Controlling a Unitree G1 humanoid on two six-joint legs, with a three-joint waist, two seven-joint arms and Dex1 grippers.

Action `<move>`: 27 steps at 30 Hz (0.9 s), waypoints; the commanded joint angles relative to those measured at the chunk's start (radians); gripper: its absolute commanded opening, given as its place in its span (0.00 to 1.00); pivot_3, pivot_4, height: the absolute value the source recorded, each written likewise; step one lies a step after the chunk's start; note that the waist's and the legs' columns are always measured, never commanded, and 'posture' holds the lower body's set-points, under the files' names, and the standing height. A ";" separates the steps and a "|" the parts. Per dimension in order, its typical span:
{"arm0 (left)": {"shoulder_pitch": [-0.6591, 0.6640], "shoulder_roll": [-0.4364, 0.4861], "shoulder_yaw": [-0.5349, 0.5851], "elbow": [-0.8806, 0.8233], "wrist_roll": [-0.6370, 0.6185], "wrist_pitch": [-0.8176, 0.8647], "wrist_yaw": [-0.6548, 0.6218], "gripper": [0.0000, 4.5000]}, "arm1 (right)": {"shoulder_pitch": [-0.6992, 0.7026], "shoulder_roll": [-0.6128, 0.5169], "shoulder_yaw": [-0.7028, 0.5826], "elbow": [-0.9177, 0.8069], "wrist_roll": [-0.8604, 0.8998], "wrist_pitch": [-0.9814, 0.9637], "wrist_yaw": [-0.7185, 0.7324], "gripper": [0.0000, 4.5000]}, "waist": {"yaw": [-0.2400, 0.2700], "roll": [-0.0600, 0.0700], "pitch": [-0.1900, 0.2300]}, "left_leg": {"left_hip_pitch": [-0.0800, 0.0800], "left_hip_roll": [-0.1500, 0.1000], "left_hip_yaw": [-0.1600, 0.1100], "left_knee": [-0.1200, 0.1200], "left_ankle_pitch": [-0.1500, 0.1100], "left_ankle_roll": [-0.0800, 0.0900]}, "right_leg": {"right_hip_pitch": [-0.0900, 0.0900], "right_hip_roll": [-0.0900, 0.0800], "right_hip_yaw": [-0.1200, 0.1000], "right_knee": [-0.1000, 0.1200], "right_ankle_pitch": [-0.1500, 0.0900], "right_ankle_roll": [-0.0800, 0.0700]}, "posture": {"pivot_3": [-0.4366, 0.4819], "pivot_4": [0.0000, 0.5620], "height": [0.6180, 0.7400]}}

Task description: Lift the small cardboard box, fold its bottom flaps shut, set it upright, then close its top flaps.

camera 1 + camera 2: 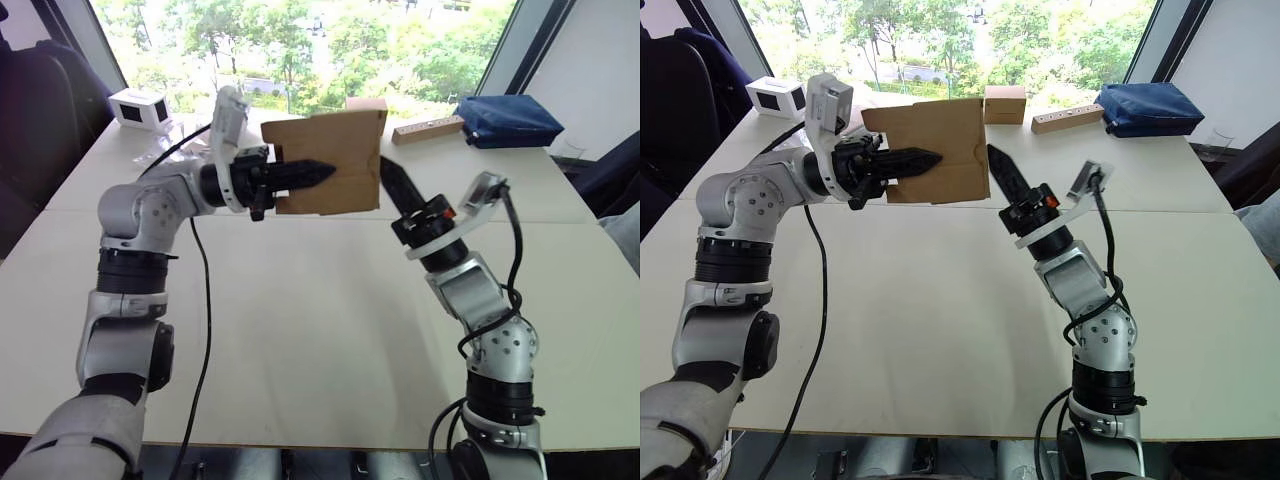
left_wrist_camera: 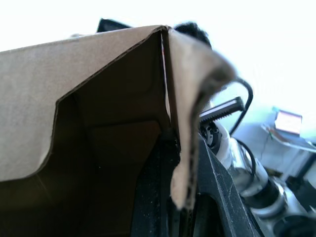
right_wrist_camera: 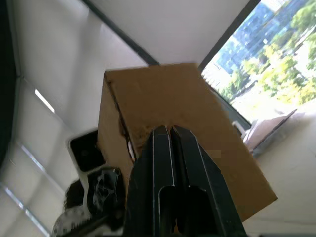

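Note:
The small cardboard box (image 1: 335, 150) hangs in the air above the far middle of the table, one broad brown face toward me. My left gripper (image 1: 322, 172) reaches in from the left and is shut on one of its walls. In the left wrist view the box's open inside (image 2: 113, 148) shows, with a flap (image 2: 34, 123) with an angled edge. Which end this is I cannot tell. My right gripper (image 1: 386, 170) is shut with nothing in it. Its tip rests against the box's right side (image 3: 168, 98).
The white table (image 1: 300, 330) carries a white box with dark windows (image 1: 138, 107) at the far left. A cube-like tan box (image 1: 1004, 103), a wooden strip (image 1: 428, 129) and a blue bag (image 1: 507, 120) lie along the far edge. A black cable (image 1: 205, 300) hangs from my left arm.

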 commanded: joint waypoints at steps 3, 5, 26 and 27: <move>-0.015 0.006 -0.018 -0.020 0.012 -0.019 -0.025 0.00 | -0.005 -0.015 0.034 -0.046 -0.014 0.026 0.040 0.01 | -0.001 0.000 0.000 | 0.000 0.000 0.000 0.000 0.000 0.000 | 0.000 0.000 0.000 0.000 0.000 0.000 | 0.48 0.27 1.00; -0.014 0.000 -0.036 -0.023 0.023 -0.020 -0.035 0.00 | -0.002 -0.023 0.048 -0.051 -0.029 0.038 0.054 0.01 | 0.000 0.000 0.000 | 0.000 0.000 0.000 0.000 0.000 0.000 | 0.000 0.000 0.000 0.000 0.000 0.000 | 0.48 0.27 1.00; -0.155 0.219 -0.432 -0.096 0.388 -0.161 -0.296 0.00 | 0.317 -0.497 -0.111 -0.276 -0.065 0.234 0.175 0.01 | 0.015 0.000 0.000 | -0.004 -0.002 0.000 0.001 -0.001 0.001 | -0.003 -0.001 0.000 -0.002 0.000 -0.001 | 0.48 0.27 1.00; -0.174 0.229 -0.477 -0.088 0.443 -0.202 -0.302 0.00 | 0.341 -0.576 -0.111 -0.300 -0.115 0.243 0.214 0.01 | 0.015 0.000 0.000 | -0.004 -0.001 0.000 0.001 -0.001 0.002 | -0.002 -0.001 0.000 -0.003 0.000 -0.001 | 0.48 0.27 1.00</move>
